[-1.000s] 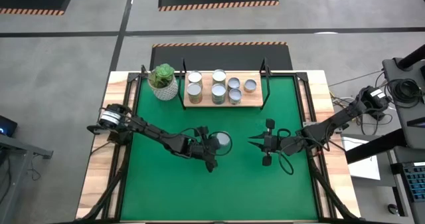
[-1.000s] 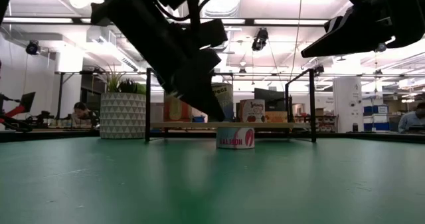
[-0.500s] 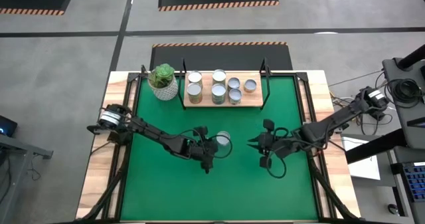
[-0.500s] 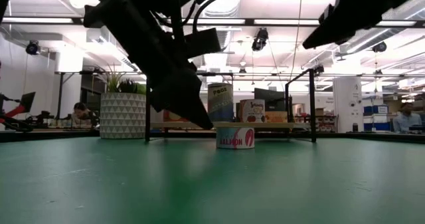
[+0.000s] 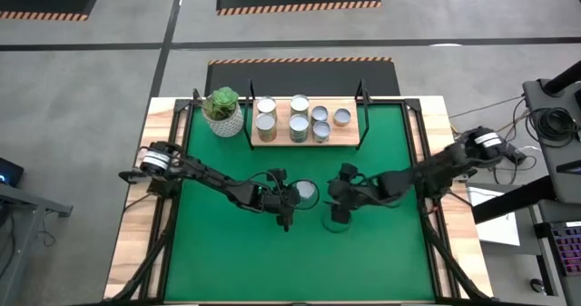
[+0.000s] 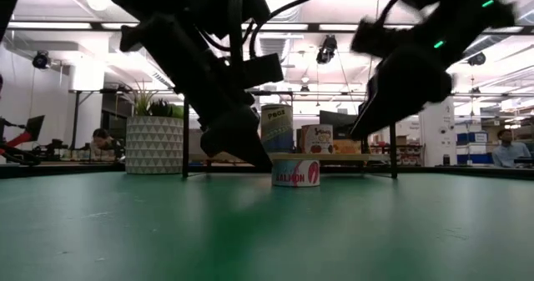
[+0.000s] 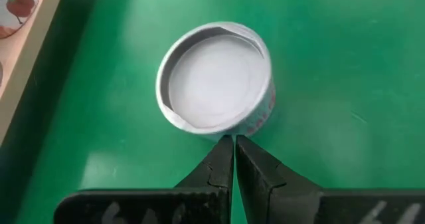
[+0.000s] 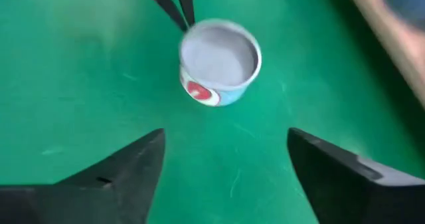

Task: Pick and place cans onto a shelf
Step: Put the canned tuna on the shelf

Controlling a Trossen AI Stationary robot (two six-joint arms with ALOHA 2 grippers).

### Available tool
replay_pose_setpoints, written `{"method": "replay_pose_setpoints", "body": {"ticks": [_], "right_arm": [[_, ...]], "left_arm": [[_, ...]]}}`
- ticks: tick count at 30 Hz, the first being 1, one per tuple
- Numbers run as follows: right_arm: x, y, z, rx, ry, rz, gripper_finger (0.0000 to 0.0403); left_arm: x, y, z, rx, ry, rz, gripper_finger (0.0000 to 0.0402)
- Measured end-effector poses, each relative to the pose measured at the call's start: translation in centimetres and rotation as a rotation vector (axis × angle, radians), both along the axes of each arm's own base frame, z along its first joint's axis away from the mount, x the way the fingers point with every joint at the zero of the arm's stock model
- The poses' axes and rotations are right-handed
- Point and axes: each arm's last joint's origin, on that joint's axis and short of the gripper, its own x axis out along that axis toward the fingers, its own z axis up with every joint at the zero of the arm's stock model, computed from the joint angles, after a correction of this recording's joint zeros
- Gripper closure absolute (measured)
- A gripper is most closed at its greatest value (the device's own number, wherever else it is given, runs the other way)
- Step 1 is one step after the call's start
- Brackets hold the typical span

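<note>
A low tin can [image 5: 306, 192] with a silvery top and a red-marked label stands upright on the green mat [image 5: 227, 251], near the table's middle. My left gripper [image 7: 234, 139] is shut, with its tips at the can's side wall on the can's left. My right gripper [image 8: 226, 137] hangs open a little to the right of the can [image 8: 219, 54], fingers pointing at it and nothing between them. The shelf [image 5: 304, 142], a light-wood board with black posts, stands at the far edge and carries several cans [image 5: 300, 115]. My left gripper's shut fingertips [image 7: 226, 144] reach the can's side wall [image 7: 222, 132] low down, slanting in from the table's left. I cannot tell whether they touch it or stop just short. The can stands flat on the mat.
A white pot with a green plant [image 5: 224, 113] stands left of the shelf. Wooden table borders frame the mat. Open mat lies along the near edge and at both sides. In the low view, people sit in the room beyond the table.
My right gripper has gone toward the table's left, closing in on the can, and has opened from shut to wide. The can stands where it was.
</note>
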Motion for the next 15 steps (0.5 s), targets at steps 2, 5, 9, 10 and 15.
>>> {"method": "replay_pose_setpoints", "body": {"ticks": [2,5,9,10,15], "right_arm": [[1.0,-0.8,-0.6,0.043,0.036,0.015,0.0069],[2.4,-1.7,-1.4,0.079,0.079,0.047,0.0042],[4.2,-2.6,-1.7,0.071,0.109,0.090,0.0035],[4.6,-2.8,-1.6,0.072,0.109,0.105,0.0035],[6.7,-3.6,-1.2,0.062,0.124,0.128,0.0035]], "left_arm": [[0.1,0.1,-0.1,-0.002,-0.008,0.002,0.0402],[0.2,0.1,-0.2,-0.002,-0.009,0.003,0.0402],[0.3,0.1,-0.1,-0.007,-0.027,0.003,0.0402],[0.4,0.1,-0.1,-0.008,-0.033,0.005,0.0401],[0.4,0.1,0.0,-0.013,-0.038,0.007,0.0401]]}}
